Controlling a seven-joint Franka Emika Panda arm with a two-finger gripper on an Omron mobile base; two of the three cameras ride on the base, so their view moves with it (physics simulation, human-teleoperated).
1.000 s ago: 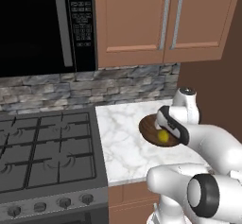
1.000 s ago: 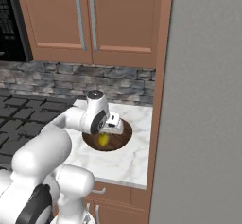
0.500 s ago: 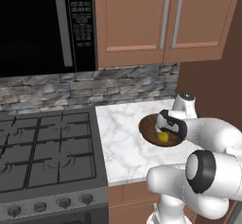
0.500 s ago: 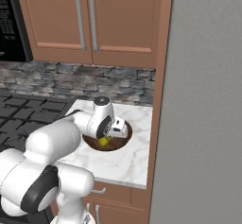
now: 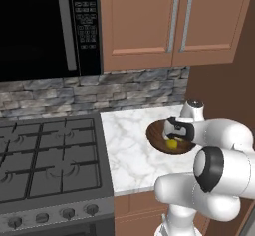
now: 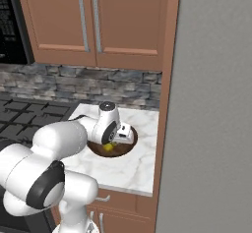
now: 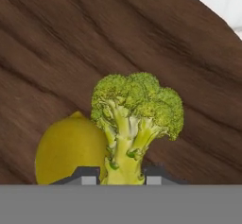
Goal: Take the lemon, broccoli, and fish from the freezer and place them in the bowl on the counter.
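In the hand view my gripper (image 7: 117, 173) is shut on the pale stalk of the broccoli (image 7: 134, 109), whose green crown points away from the hand. The broccoli hangs just over the inside of the dark wooden bowl (image 7: 142, 38), beside the lemon (image 7: 66, 150) that lies in it. From the base views the gripper (image 5: 175, 130) (image 6: 120, 136) reaches down into the bowl (image 5: 155, 136) (image 6: 125, 152) on the marble counter (image 5: 129, 150) (image 6: 133, 170), with the lemon (image 5: 172, 144) (image 6: 108, 148) under it. The grey freezer (image 6: 211, 104) door stands at the right. The fish is out of view.
A black gas stove (image 5: 45, 160) lies left of the counter, with a microwave (image 5: 40, 26) above it. Wood wall cabinets (image 5: 169, 21) (image 6: 93, 20) hang over the counter, and a stone backsplash (image 5: 139, 88) runs behind it. My own white arm fills the near side.
The arm has folded in closer to the base and the hand has sunk lower into the bowl, still carrying the broccoli. The lemon has not moved.
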